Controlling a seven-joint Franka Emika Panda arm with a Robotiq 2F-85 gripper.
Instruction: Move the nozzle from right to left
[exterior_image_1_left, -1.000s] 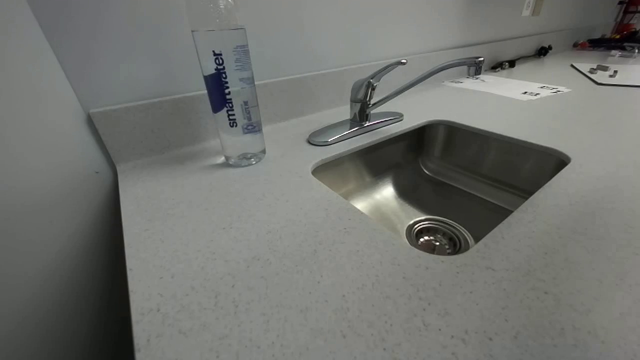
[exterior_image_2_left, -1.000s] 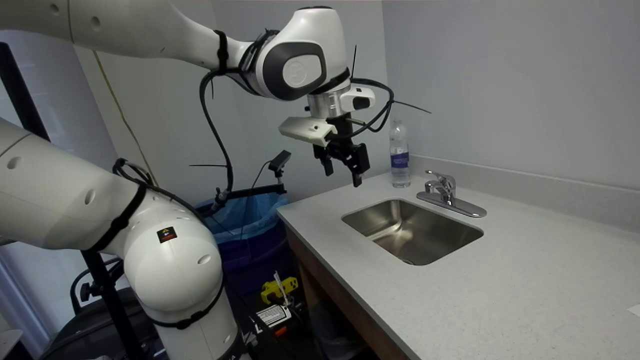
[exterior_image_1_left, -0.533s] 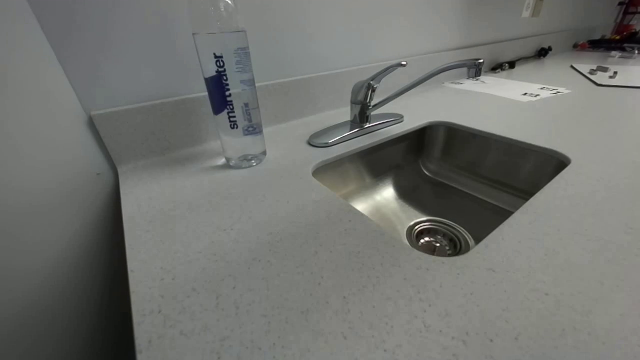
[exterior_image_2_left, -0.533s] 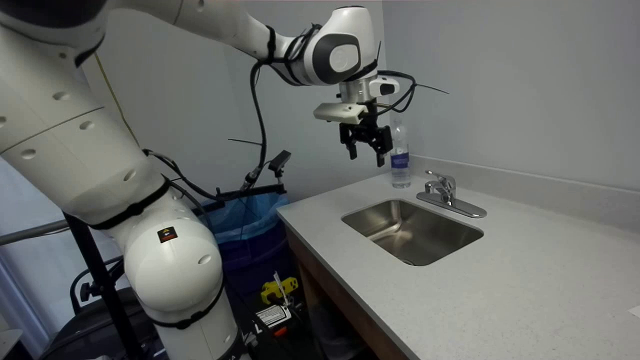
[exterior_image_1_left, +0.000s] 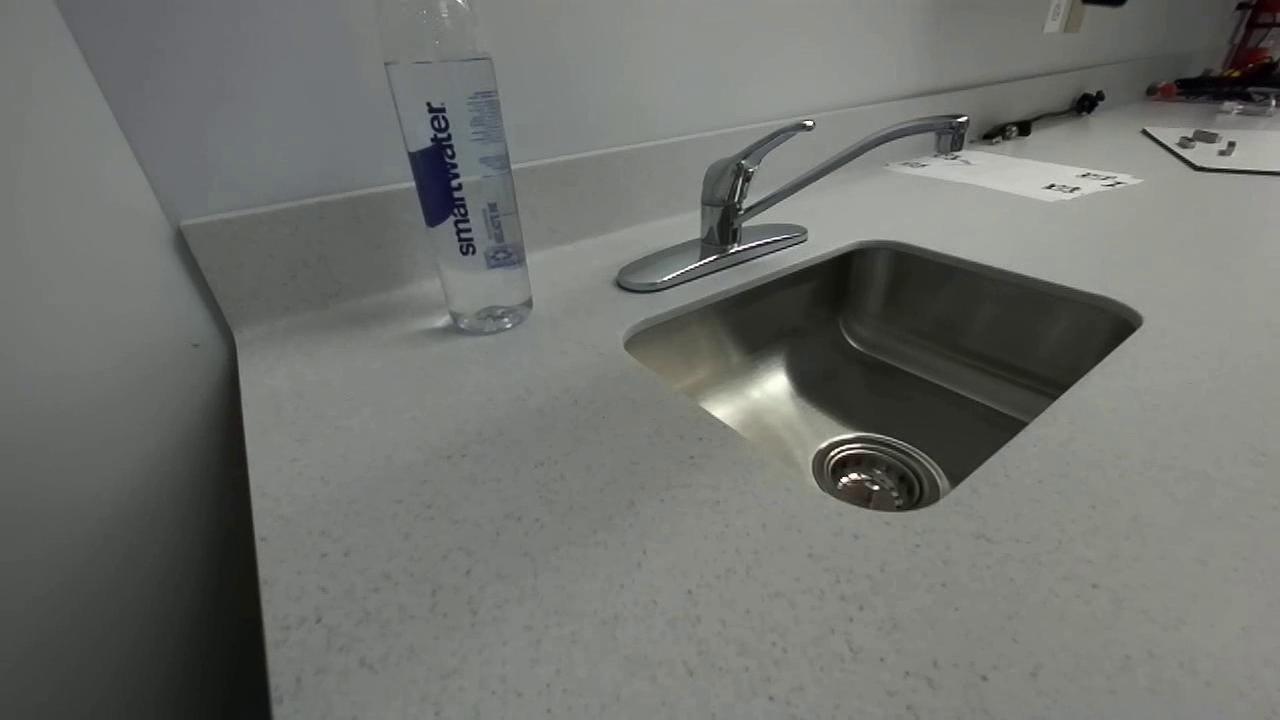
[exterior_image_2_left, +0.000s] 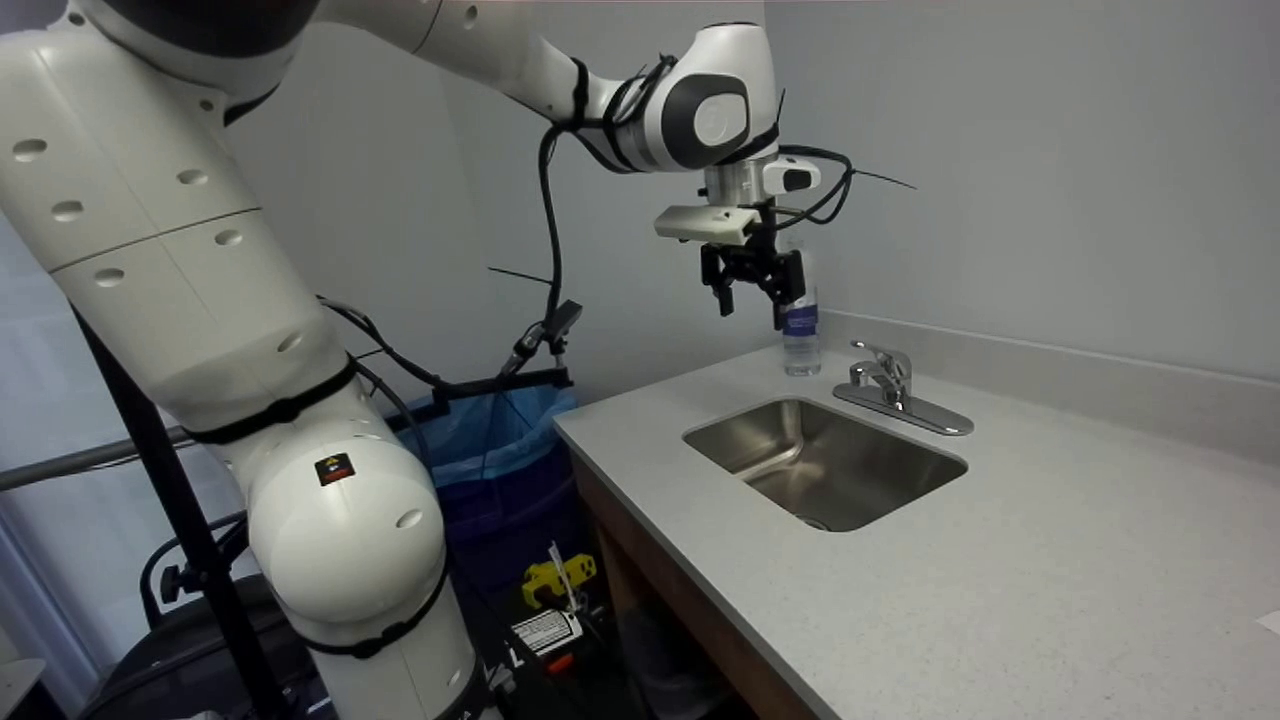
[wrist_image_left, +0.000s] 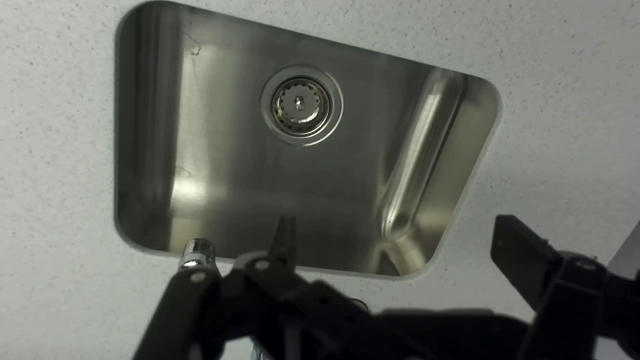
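The nozzle is the long slim chrome spout (exterior_image_1_left: 840, 160). In an exterior view it points to the right, its downturned tip over the counter side of the sink. In another exterior view its tip (exterior_image_2_left: 862, 376) faces the camera. In the wrist view only the tip (wrist_image_left: 198, 256) shows at the sink's lower left edge; the rest is hidden behind my gripper (wrist_image_left: 395, 220). The chrome base (exterior_image_1_left: 690, 262) carries a short lever handle (exterior_image_1_left: 772, 148). My gripper (exterior_image_2_left: 752, 315) is open and empty, above the counter and sink, higher than the faucet and apart from it.
A clear water bottle (exterior_image_1_left: 465, 210) stands left of the faucet, partly behind my gripper in an exterior view (exterior_image_2_left: 801, 345). The steel sink (exterior_image_1_left: 850, 380) is sunk into the counter (exterior_image_1_left: 450, 500). A paper sheet (exterior_image_1_left: 1030, 175) lies farther along. A wall backs the counter.
My arm and gripper have moved right in an exterior view, over the counter, and slightly upward. A small dark shape now shows at the top edge of an exterior view. The faucet is unchanged.
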